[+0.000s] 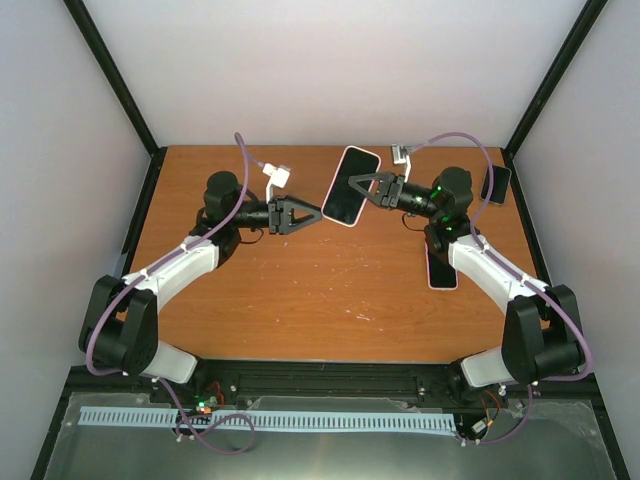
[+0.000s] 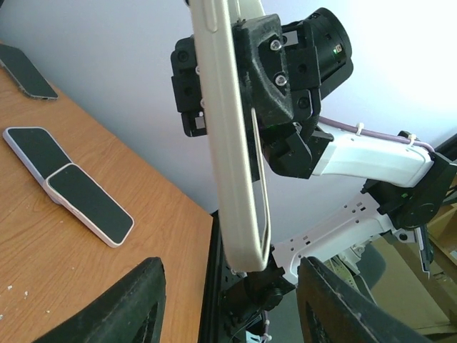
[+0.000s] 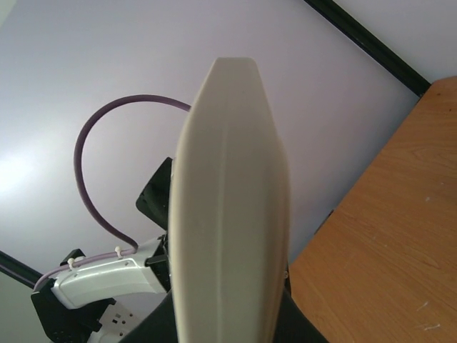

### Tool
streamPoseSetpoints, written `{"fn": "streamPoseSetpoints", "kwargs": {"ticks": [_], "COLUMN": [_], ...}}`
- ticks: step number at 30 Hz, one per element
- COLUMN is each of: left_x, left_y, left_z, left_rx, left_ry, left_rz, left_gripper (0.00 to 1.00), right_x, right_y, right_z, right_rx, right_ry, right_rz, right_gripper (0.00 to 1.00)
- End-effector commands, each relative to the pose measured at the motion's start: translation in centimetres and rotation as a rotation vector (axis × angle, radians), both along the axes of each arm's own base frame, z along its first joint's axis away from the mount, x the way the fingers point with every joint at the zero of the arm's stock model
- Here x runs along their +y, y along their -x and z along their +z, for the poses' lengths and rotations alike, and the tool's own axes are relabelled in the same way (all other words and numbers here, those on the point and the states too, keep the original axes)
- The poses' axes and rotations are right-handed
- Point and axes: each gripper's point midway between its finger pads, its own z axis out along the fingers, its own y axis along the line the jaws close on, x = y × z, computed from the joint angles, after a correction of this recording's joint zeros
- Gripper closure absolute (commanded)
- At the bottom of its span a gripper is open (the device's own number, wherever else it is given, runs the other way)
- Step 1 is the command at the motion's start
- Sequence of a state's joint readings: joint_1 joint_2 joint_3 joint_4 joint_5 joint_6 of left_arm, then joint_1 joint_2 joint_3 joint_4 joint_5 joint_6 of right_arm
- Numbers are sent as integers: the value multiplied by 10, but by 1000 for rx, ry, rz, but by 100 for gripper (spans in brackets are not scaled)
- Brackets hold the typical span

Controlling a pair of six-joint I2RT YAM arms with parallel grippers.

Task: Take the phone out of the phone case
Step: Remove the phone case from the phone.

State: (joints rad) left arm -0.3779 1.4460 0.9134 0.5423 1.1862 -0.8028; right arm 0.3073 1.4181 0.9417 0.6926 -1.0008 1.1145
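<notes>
The phone, dark screen up in a cream-white case, is held in the air over the far middle of the table. My right gripper is shut on its right side. In the right wrist view the case's edge fills the centre and hides the fingers. My left gripper is open and empty, its tips just left of the phone's lower end. In the left wrist view the case stands edge-on above the gap between my two left fingers, not touching them.
Two overlapping phones in pale cases lie on the table under the right arm; they also show in the left wrist view. Another dark phone lies at the far right corner. The table's right edge and black frame run well to the right of the case.
</notes>
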Motion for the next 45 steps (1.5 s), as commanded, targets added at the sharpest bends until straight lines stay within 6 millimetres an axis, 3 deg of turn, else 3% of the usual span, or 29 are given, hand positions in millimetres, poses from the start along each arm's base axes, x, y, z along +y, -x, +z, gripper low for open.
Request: {"fn": "streamPoseSetpoints", "kwargs": {"ticks": [1,15,45], "left_x": [-3,-5,-4], "left_y": [2,-20,-49], "left_z": [22,0,-61], "left_rx": [-62,22,212], "left_ry": [29,-14,-100], "left_rz": [-15,78,193], "left_gripper": [49,70,83], "right_x": [-4,0,4], "right_y": [1,17,42], "right_z": [30,43,75], "right_rx": [-123,-148,-162], "right_ry": [-17,-59,-185], "right_rz": [-30,27,111], "right_gripper": [97,97,97]}}
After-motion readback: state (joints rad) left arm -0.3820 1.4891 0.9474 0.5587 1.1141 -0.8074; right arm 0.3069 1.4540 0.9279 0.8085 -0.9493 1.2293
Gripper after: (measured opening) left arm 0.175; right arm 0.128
